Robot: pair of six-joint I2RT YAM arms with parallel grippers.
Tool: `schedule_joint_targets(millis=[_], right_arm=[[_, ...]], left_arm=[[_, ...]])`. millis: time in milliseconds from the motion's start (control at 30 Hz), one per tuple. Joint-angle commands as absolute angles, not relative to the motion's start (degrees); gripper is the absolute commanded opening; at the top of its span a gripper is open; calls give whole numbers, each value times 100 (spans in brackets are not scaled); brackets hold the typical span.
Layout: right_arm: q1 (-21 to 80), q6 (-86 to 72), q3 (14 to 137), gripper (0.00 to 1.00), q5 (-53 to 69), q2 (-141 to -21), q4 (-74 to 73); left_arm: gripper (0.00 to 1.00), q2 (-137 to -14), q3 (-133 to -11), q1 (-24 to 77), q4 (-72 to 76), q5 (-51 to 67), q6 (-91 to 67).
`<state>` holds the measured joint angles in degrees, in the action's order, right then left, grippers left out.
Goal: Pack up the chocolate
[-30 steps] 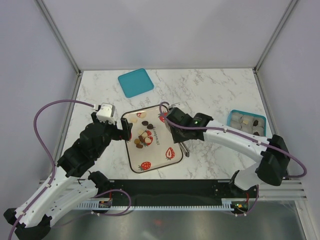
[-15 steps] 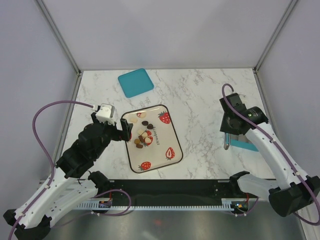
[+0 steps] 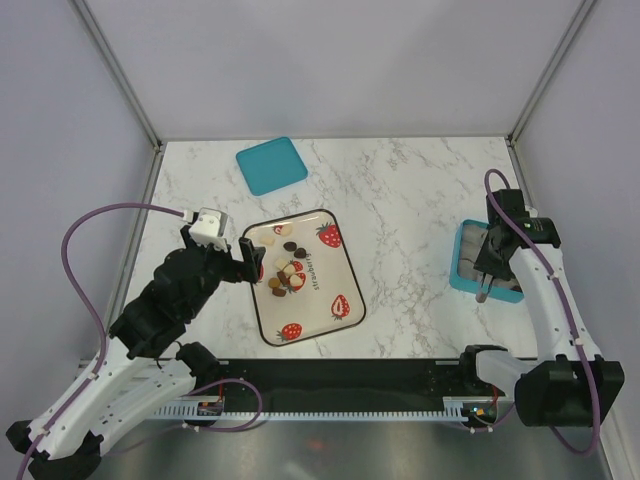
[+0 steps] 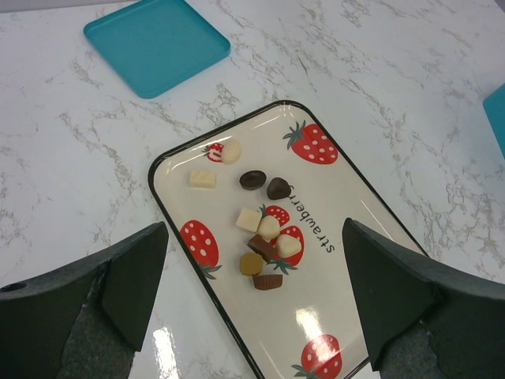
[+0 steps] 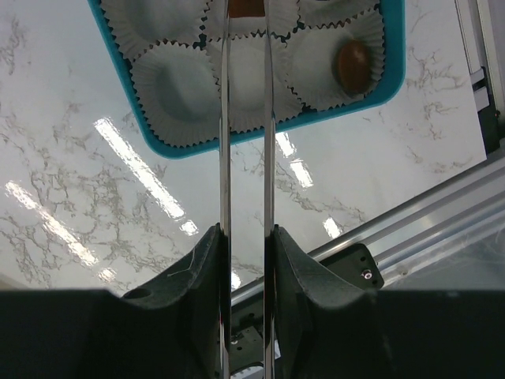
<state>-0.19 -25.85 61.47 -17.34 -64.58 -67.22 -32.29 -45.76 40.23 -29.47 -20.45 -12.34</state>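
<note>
Only the wrist view shows the tweezers clamped in your right hand pinching a brown chocolate over the box. A second ago they were at the tray, whose chocolates lie beneath your wide-apart left hand.

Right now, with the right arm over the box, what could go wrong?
The right end effector holds long thin tweezers with a brown chocolate pinched far out: it could slip before release. The paper cups in the teal box are packed tight: the piece might land on a shared rim, or the tweezers might crush a cup.
</note>
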Motion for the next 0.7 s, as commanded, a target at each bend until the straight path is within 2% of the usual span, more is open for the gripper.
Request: schedule_joint_targets(millis=[0,667], right_arm=[[-281,-2373,6074,33,-1459,-6486,-6425],[-659,-2259,5818,36,-1310,-6724,-5950]], left_arm=[[100,-3182,-4597,4017,-2733,-2021,-1169],[100,-3217,-4588,4017,-2733,-2048,-1160]])
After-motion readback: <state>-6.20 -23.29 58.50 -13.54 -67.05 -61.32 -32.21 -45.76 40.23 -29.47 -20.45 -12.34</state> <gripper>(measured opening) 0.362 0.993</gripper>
